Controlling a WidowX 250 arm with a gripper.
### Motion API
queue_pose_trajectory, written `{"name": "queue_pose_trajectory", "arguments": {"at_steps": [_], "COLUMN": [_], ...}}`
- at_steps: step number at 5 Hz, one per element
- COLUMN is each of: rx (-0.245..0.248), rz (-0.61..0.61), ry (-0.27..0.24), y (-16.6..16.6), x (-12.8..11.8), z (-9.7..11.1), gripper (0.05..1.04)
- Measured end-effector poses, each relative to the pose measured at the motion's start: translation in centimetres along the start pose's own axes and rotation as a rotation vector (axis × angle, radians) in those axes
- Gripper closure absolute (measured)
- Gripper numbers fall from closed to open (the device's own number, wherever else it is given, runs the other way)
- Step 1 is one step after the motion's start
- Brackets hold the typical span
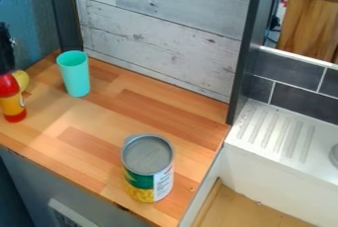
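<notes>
The wooden bench [132,107] carries 4 items. To its right, and lower, is the white ribbed drainboard [277,134]. 1 large can [148,171] stands upright near the bench's front right corner, well apart from the rest. 1 teal cup [74,73] stands upright toward the back left. 1 red-and-yellow bottle [12,100] is upright at the left edge; whether its base bears on the bench cannot be confirmed. 1 small yellow object [22,79] lies just behind the bottle, partly hidden by it.

Handling: the bottle is likely best gripped squarely about its narrow upper part, with the gripper [6,63] centred over its axis. Keep the bottle vertical; off-centre pressure could tip it. Allow clearance from the yellow object and the cup, and make any lift or release straight and slow.

Grip status: the gripper is at the left edge, at the bottle's red top. Contact appears likely. How far open it is, and whether it pinches the bottle, cannot be told.
</notes>
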State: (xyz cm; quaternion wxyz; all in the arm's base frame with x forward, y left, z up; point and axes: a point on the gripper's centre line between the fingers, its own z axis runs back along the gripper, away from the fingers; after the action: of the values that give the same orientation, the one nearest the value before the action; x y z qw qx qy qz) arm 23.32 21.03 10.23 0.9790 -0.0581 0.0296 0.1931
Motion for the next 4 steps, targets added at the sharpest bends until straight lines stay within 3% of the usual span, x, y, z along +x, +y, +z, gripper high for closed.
{"name": "queue_pose_trajectory", "arguments": {"at_steps": [1, 2, 3, 4], "rx": [0.025, 0.141, 0.206, 0.219], "rz": [-0.026, -0.141, -0.269, -0.383], "ry": [0.001, 0.012, 0.004, -0.023], "y": [-0.9, -3.1, -5.8, -8.9], "x": [0.7, 2.5, 4.6, 5.8], "z": [0.9, 4.2, 5.0, 4.8], "gripper": [0.083, 0.083, 0.083, 0.083]}}
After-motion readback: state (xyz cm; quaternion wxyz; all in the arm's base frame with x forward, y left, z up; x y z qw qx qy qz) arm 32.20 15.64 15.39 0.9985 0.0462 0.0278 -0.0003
